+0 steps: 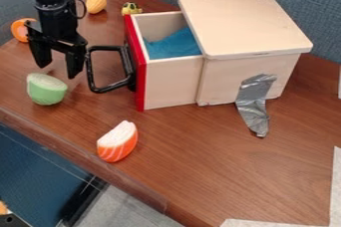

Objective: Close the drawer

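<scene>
The drawer (172, 82) stands pulled out to the left of its pale wooden box (256, 27). It has a red front edge and a black loop handle (93, 74), and a blue cloth (174, 45) lies inside it. My gripper (59, 69) hangs at the upper left, just left of the handle, its two fingers spread apart with nothing between them. The right finger is close beside the handle; whether they touch I cannot tell.
A green toy piece (46, 89) lies just below the gripper, and an orange-and-white wedge (118, 142) nearer the front edge. Behind are a yellow-orange piece (96, 2), an orange ring-like piece (21, 30) and a small yellow toy (130, 8). Grey tape (254, 102) runs from box to table.
</scene>
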